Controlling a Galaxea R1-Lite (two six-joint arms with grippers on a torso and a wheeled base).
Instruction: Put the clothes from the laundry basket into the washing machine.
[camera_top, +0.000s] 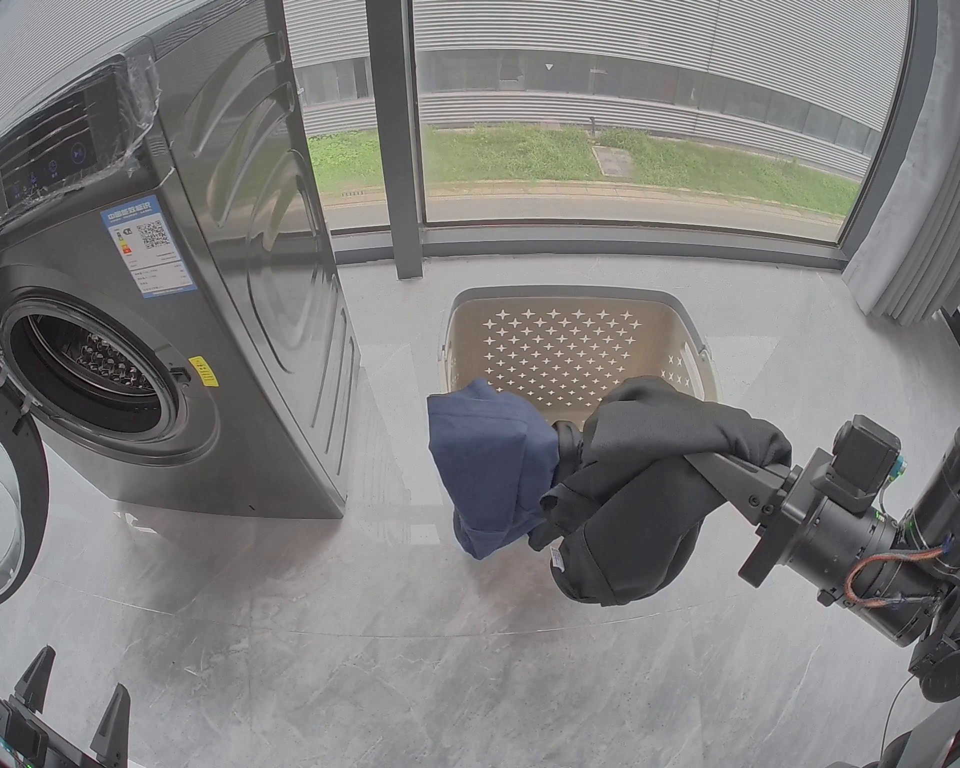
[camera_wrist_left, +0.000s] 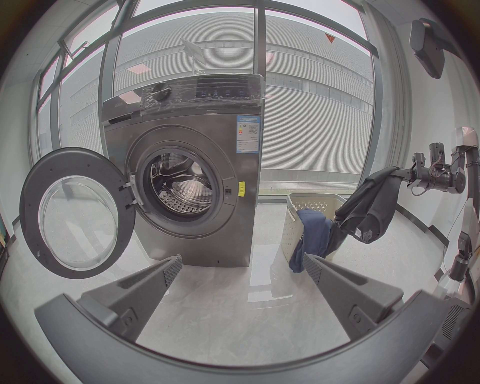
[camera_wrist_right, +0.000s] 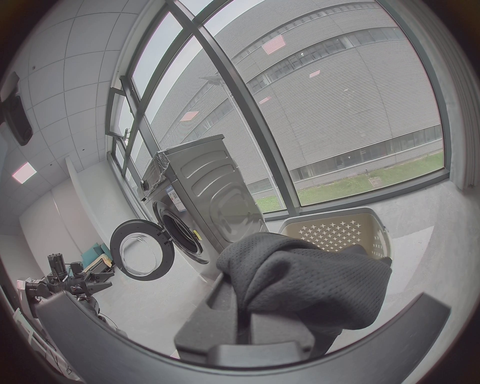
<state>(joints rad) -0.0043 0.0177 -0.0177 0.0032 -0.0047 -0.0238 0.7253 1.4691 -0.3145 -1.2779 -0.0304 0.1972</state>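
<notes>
On the left, nearest to us our left gripper (camera_top: 82, 678) hangs low over the floor, jaws spread wide with nothing between them, probably kept free. Further out, our right gripper (camera_top: 715, 468) has its jaws pinched on the black garment (camera_top: 640, 490), held clear of the floor. A blue garment (camera_top: 495, 465) drapes over the laundry basket's (camera_top: 570, 340) near rim, touching it. To our left, the washing machine (camera_top: 250, 250) stands with its door (camera_wrist_left: 75, 212) open, ready for loading.

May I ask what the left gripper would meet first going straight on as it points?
Probably the washer front, near its edge toward the basket; only floor lies before the left gripper, though depth is unclear.
</notes>
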